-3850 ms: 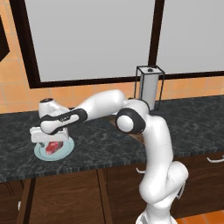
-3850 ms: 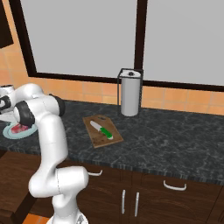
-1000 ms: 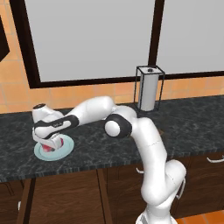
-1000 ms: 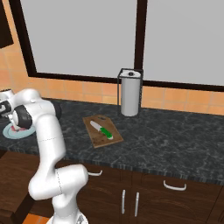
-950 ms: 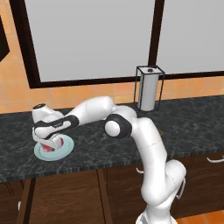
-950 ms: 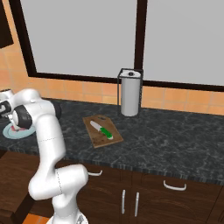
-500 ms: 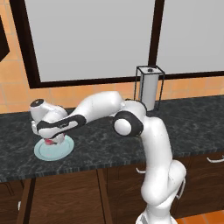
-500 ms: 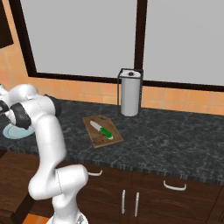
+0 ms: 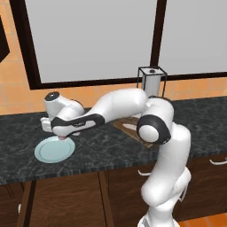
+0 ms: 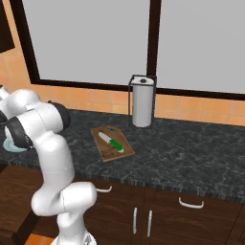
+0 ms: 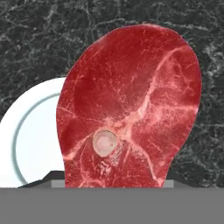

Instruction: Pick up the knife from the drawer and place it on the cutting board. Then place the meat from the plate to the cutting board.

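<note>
Lifted off the round pale blue-green plate [image 9: 53,150], the marbled red raw meat [image 11: 131,113] hangs pinched in the gripper [image 9: 65,136], bound for the brown wooden cutting board [image 10: 112,143].

Bare counter [image 9: 102,148] lies between the plate [image 9: 53,150] and the cutting board [image 10: 112,143]; the knife [image 10: 111,142] occupies the board's middle.

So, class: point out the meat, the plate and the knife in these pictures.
meat [image 11: 131,109]: hand view, middle of the red slab.
plate [image 9: 53,150]: left base view, bare centre.
knife [image 10: 115,145]: right base view, green handle.

Even, shadowless, slightly soft rendering
</note>
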